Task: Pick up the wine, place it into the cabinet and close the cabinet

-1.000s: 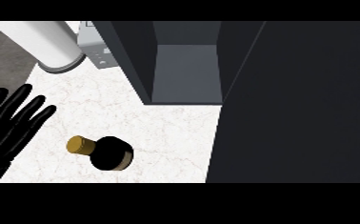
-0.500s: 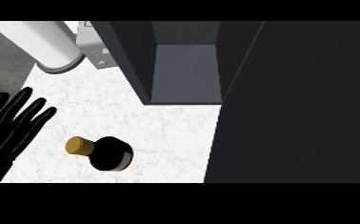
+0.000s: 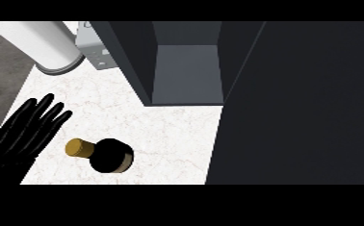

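Left hand (image 3: 32,126) open, fingers straight, empty | wine (image 3: 103,154) stands upright just right of it, unheld | open cabinet (image 3: 186,71) beyond | right hand unseen

Bare counter (image 3: 163,129) is lying open between the wine bottle (image 3: 107,154) and the cabinet (image 3: 186,73), whose dark interior is gaping towards it. The open cabinet door (image 3: 292,105) is walling off the right side; a white cylinder (image 3: 44,44) is crowding the far left corner.
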Tool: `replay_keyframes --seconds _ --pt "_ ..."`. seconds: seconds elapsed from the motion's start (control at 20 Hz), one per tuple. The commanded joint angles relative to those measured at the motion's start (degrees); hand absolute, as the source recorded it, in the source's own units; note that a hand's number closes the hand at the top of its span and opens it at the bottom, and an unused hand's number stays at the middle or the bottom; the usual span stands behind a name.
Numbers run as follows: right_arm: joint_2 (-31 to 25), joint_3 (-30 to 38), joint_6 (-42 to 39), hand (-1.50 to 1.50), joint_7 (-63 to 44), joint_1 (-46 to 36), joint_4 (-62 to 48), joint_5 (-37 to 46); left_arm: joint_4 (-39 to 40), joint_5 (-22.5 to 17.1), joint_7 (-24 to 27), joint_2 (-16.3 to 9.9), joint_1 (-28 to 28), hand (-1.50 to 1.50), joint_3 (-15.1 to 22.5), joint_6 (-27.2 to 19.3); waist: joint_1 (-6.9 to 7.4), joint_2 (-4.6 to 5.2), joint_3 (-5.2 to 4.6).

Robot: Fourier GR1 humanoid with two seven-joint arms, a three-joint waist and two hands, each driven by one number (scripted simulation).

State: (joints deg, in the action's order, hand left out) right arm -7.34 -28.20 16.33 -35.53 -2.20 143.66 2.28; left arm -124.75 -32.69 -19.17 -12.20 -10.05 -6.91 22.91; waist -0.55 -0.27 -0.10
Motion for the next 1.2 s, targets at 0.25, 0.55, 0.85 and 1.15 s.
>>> replay_keyframes --seconds 0.25,0.55,0.85,1.15 --pt "-2.96 -4.77 2.51 -1.5 -4.9 2.75 11.79 8.15 10.46 8.3 8.52 2.43 0.46 -1.5 -0.96 4.38 -0.35 -0.05 0.01" --pt "-5.79 -2.89 3.02 -1.5 -5.19 2.47 13.49 6.59 18.65 15.69 18.15 4.04 -1.78 -1.5 -1.58 8.44 -0.75 -0.11 -0.02" --pt "-5.46 -2.61 4.79 -1.5 -7.43 -1.77 12.03 6.72 25.29 18.0 24.12 2.88 -0.89 -1.5 -3.98 11.13 -0.14 0.02 -0.02" --pt "-5.15 -6.6 6.98 -1.5 -6.0 -1.88 9.78 9.86 34.49 22.74 28.14 2.57 2.76 -1.5 -3.94 11.18 -0.28 0.03 -0.01"
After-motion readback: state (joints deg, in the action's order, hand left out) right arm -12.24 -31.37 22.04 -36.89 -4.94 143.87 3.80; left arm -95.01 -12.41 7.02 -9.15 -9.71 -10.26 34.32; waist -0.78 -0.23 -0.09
